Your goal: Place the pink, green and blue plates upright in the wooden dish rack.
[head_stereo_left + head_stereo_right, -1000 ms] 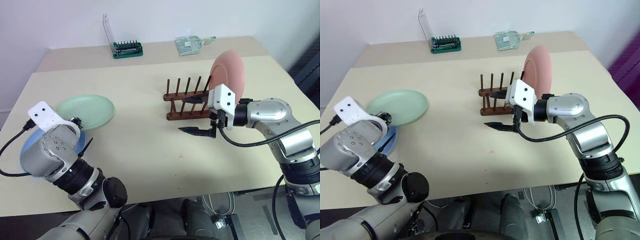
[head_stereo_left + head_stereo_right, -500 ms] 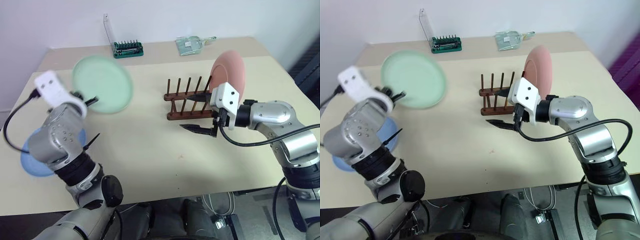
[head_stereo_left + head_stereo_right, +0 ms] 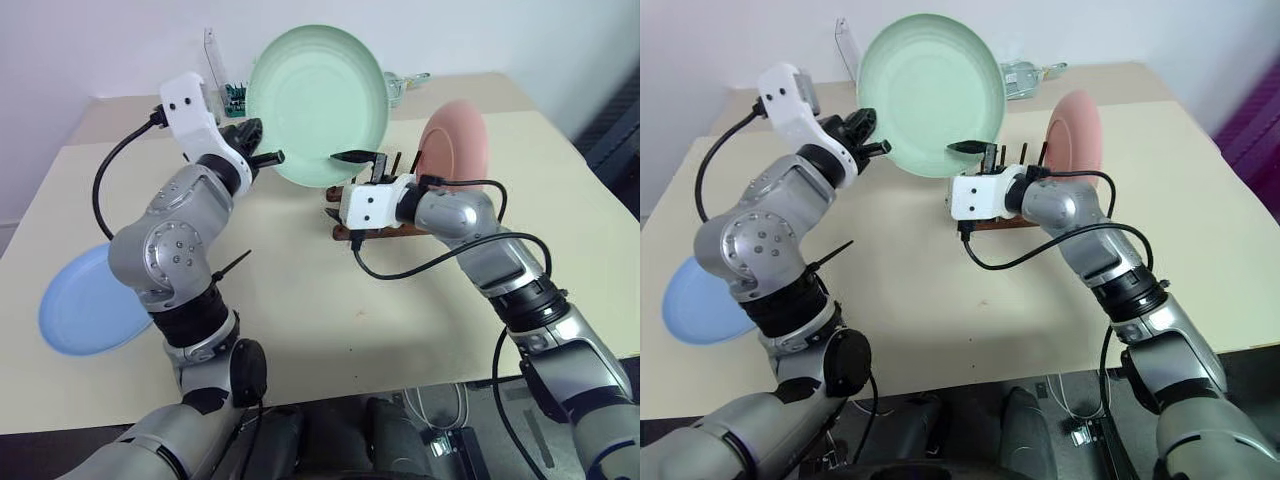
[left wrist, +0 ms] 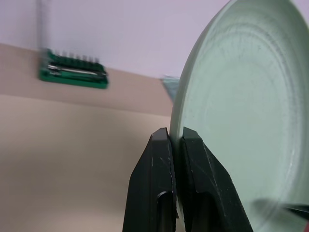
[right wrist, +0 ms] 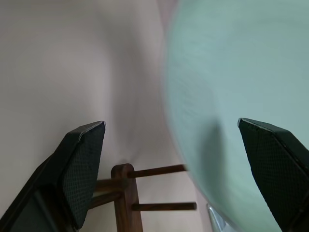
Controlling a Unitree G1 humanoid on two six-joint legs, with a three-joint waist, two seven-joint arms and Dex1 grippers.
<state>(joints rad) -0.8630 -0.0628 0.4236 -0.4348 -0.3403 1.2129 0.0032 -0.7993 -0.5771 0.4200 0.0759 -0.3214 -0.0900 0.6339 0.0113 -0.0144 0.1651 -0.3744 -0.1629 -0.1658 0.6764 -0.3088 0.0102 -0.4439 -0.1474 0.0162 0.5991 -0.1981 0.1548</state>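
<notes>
The left gripper [image 4: 175, 140] is closed on the rim of the green plate [image 3: 318, 103] and holds it up in the air. The plate stands on its edge, with its hollow side facing the camera. Its low edge hangs just above the rack [image 3: 372, 222]. In the left wrist view the 2 black fingers [image 4: 153, 174] pinch the thin green rim between them. The right gripper [image 5: 176, 169] is wide open and holds nothing. It is next to the rack, right under the low edge of the green plate, and 1 of its fingers [image 3: 352, 156] sticks up in front of that plate. In the right wrist view the 2 fingers stand far apart, with the green plate between them and some of the rack's wooden pegs below it. The pink plate [image 3: 455, 143] stands upright in the rack at its right end. The blue plate [image 3: 92, 312] lies flat on the table [image 3: 300, 310], near the left front edge, well apart from the rack. At the back of the table there is a green tray of bits [image 4: 73, 76] and a clear dustpan [image 3: 1028, 72].
</notes>
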